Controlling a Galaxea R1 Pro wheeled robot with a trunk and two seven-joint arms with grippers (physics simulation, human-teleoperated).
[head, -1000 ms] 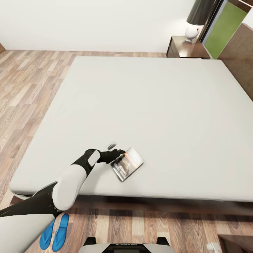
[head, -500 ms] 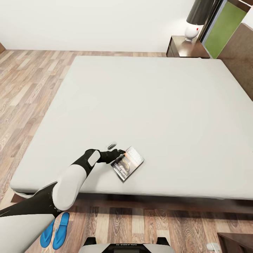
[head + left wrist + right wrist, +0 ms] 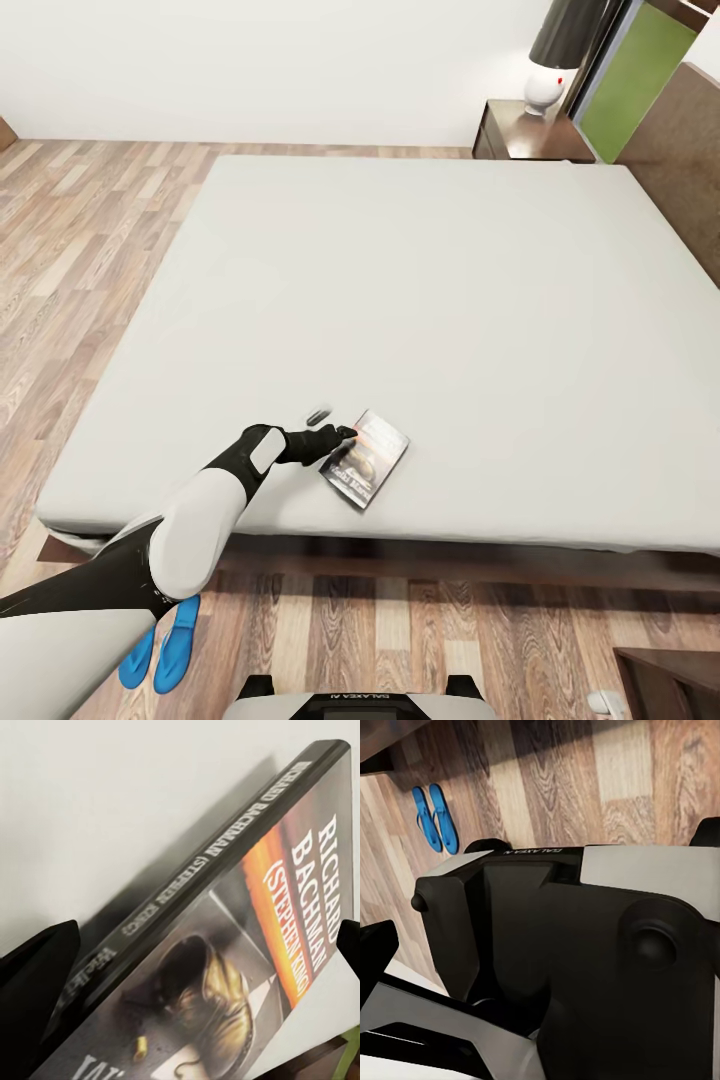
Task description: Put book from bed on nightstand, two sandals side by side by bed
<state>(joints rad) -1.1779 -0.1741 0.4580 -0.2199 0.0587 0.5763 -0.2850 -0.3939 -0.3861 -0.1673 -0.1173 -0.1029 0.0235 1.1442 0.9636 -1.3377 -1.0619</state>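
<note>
"Where is our book (image 3: 366, 459) now?"

"It lies on the bed (image 3: 420, 300), close to the bed's near side edge. Our left gripper (image 3: 335, 432) is right at the book's corner. From the left wrist we see the book (image 3: 225, 945) up close between the two dark fingers (image 3: 34, 982), with the name Stephen King on the orange band and an old boot in the picture."

"Are the fingers shut on the book?"

"One finger is on each side of it, and the book looks tipped up a little at the gripper's end. We cannot tell for sure if they squeeze it."

"And the two sandals (image 3: 160, 640)?"

"They lie side by side on the wooden floor (image 3: 60, 250), just beside the bed's foot end, partly behind our left arm. We see the sandals (image 3: 435, 817) from the right wrist too, past our own dark base (image 3: 570, 960)."

"Where is the nightstand (image 3: 525, 135)?"

"At the bed's far corner, by the wall, with the lamp (image 3: 552, 60) on it."

"And our right gripper?"

"We cannot tell how it stands."
</note>
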